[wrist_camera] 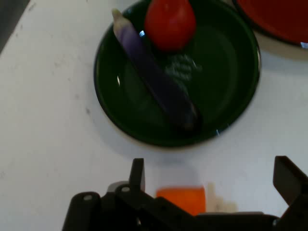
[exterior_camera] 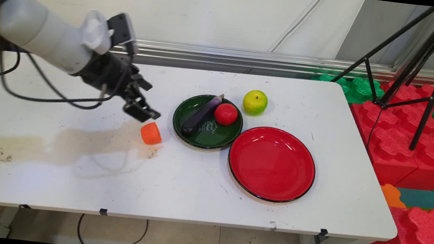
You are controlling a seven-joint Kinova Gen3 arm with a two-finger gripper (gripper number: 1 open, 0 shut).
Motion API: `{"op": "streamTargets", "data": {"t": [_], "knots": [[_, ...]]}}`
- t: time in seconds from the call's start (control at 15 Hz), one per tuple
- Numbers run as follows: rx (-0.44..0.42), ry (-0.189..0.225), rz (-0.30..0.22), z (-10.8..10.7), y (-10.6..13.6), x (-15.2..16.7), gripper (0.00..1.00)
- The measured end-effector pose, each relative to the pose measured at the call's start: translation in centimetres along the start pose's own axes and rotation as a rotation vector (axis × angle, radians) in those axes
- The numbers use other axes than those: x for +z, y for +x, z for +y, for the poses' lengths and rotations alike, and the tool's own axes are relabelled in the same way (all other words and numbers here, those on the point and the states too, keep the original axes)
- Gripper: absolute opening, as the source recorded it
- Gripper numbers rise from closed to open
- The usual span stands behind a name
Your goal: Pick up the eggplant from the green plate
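Note:
My gripper (exterior_camera: 143, 109) hangs open just above and left of an orange block (exterior_camera: 151, 133) on the white table. In the hand view the orange block (wrist_camera: 183, 198) shows low between the two spread fingers (wrist_camera: 137, 174), partly hidden by the linkage. To its right stands a dark green plate (exterior_camera: 188, 133) holding a purple eggplant (exterior_camera: 201, 115) and a red tomato (exterior_camera: 225, 113). The hand view shows the green plate (wrist_camera: 226, 72), the eggplant (wrist_camera: 154, 82) and the tomato (wrist_camera: 170, 23) beyond the block.
A red plate (exterior_camera: 272, 164) with nothing on it lies right of the green one. A green apple (exterior_camera: 254, 102) sits behind them. Black cables hang under the arm at left. A tripod and red and green foam blocks stand off the table's right end.

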Motion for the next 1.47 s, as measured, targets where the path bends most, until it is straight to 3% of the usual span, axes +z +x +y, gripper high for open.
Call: {"op": "streamTargets", "data": {"t": [0.4, 0.8, 1.47], "knots": [[-0.072, 0.036, 0.003, -0.5, 3.6, 3.9, 1.0], [-0.121, 0.058, -0.033, -1.3, 5.9, 8.8, 1.0], [-0.196, 0.053, -0.108, -2.0, 7.1, 16.3, 1.0]]}}
